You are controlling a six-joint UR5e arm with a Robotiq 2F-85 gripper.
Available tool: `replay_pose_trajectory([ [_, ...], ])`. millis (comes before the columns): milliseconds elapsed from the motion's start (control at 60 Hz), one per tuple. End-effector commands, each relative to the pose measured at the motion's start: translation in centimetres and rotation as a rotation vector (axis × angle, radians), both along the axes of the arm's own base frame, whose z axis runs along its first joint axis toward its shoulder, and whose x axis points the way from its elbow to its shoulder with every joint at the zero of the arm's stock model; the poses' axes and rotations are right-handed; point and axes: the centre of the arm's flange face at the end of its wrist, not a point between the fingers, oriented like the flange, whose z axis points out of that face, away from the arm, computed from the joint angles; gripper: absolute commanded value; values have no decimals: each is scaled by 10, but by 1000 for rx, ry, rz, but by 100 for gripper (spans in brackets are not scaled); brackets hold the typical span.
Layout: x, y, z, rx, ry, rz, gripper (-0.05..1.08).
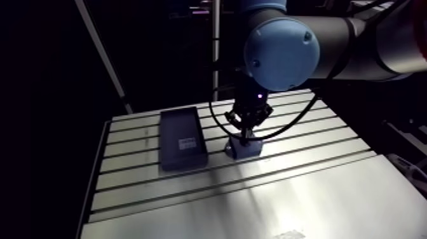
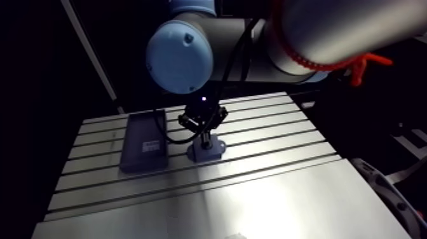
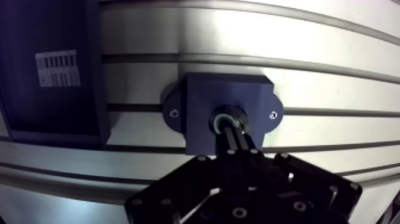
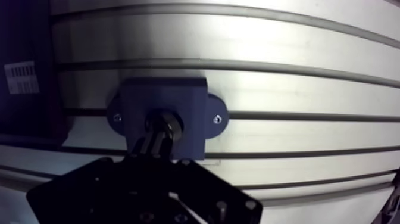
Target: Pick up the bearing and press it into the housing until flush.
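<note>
we see the slotted aluminium counter (image 1: 305, 191) carrying a dark shallow tray (image 1: 181, 124) and, just beside it, the dark-blue housing (image 3: 202, 101) with two screw ears. above it our jaws are closed together, tips down at the steel bearing (image 3: 228, 119), which sits in the housing's central bore; whether flush, we cannot tell.

Slotted aluminium table (image 1: 305, 191), bright glare on its near part, darkness all around.
</note>
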Motion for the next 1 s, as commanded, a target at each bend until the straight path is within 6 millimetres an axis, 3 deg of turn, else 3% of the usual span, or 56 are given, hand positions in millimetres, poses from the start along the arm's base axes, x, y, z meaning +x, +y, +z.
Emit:
replay_pose_trajectory([
  [17,0,1,-4,-4,-6,-1,97],
  [1000,0,1,-12,-5,-15,-1,97],
])
